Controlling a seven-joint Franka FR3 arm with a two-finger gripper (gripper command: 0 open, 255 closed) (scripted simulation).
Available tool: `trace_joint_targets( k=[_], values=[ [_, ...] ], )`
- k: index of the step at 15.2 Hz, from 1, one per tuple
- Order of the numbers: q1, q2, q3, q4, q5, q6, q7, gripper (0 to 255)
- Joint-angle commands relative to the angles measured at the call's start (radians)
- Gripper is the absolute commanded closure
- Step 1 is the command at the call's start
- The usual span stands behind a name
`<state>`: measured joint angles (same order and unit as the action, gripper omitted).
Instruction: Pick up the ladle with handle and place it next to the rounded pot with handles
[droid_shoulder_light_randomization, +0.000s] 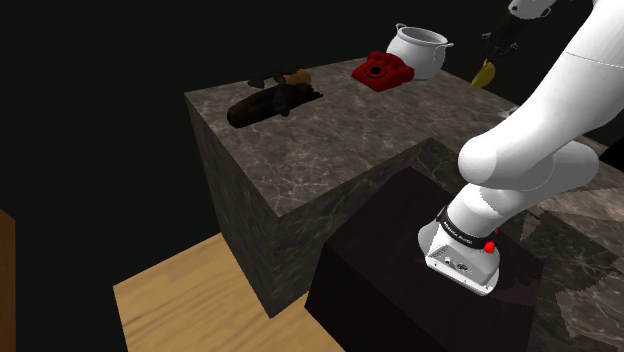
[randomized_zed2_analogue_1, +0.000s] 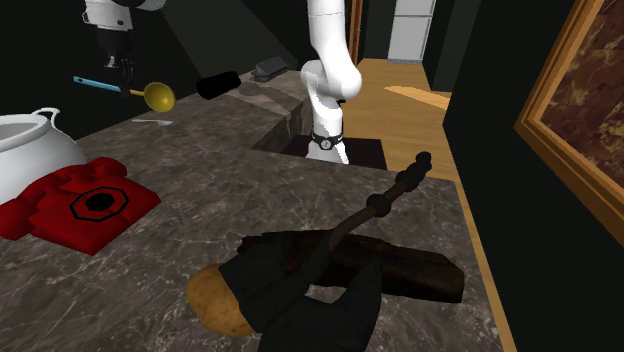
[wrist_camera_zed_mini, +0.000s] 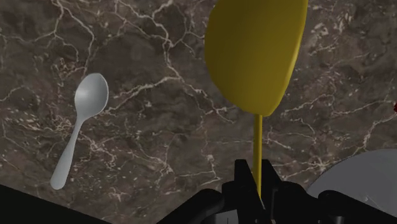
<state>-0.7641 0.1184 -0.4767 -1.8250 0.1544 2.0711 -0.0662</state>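
Shoulder view: the gripper (droid_shoulder_light_randomization: 497, 45) hangs over the counter (droid_shoulder_light_randomization: 330, 130), the yellow ladle (droid_shoulder_light_randomization: 484, 74) just below its fingers, the white pot (droid_shoulder_light_randomization: 420, 48) near beside them. Second exterior view — the ladle's long axis runs crosswise through the fingers, yellow bowl one side, blue grip the other, clear of the counter. Wrist view: fingers pinch the thin yellow stem; bowl beyond the fingertips, pot rim just beside.

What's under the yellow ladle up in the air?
Dark marbled counter, with a grey spoon lying off to one side. The patch straight behind the ladle is covered, so it can't be seen.
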Motion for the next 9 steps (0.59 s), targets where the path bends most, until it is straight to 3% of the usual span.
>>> trace_joint_targets(
  k=[1,9],
  values=[
    [-0.002,0.008,0.000,-0.018,0.007,0.026,-0.008,255],
    [-0.005,0.041,0.005,-0.089,0.034,0.124,-0.032,255]
  ],
)
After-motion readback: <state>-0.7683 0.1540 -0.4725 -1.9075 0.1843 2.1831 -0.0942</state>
